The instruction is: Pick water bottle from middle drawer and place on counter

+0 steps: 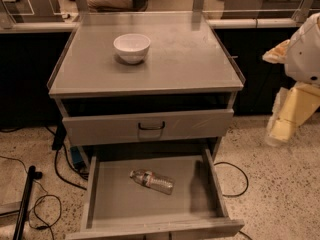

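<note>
Bottle (151, 181) lying on its side near the middle of the open drawer (125, 206), white bowl (132, 47) on the tabletop (185, 59) above, hand (280, 129) off to the right, well apart from bottle, open or closed cannot be told.

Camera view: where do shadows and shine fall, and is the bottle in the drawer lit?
Camera view: the counter shows a soft pale sheen behind the bowl, which casts a small shadow; the middle drawer is shaded along its right wall, but the water bottle lies in the lit part; the end effector hangs at the right edge, above counter height.
</note>
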{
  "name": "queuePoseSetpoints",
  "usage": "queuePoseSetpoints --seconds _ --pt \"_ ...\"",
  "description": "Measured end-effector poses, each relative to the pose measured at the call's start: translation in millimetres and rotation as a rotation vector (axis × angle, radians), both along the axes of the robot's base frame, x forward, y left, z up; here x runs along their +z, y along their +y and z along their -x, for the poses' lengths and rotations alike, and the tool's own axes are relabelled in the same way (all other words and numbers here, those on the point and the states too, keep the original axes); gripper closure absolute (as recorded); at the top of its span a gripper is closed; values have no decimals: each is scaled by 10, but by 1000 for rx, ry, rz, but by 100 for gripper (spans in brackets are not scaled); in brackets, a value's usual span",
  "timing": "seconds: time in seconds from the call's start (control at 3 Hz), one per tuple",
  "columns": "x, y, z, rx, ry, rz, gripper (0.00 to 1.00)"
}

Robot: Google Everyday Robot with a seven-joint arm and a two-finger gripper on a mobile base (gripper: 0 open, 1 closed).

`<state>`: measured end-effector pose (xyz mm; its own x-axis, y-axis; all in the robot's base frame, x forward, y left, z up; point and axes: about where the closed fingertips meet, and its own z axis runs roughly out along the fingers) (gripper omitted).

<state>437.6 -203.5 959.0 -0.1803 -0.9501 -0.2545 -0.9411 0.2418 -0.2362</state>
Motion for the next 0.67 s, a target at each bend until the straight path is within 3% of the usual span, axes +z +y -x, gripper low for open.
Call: queuePoseSetpoints --seconds 0.33,0.67 --pt "-325 178 128 60 3 -84 0" --pt "-730 283 302 83 1 -188 0"
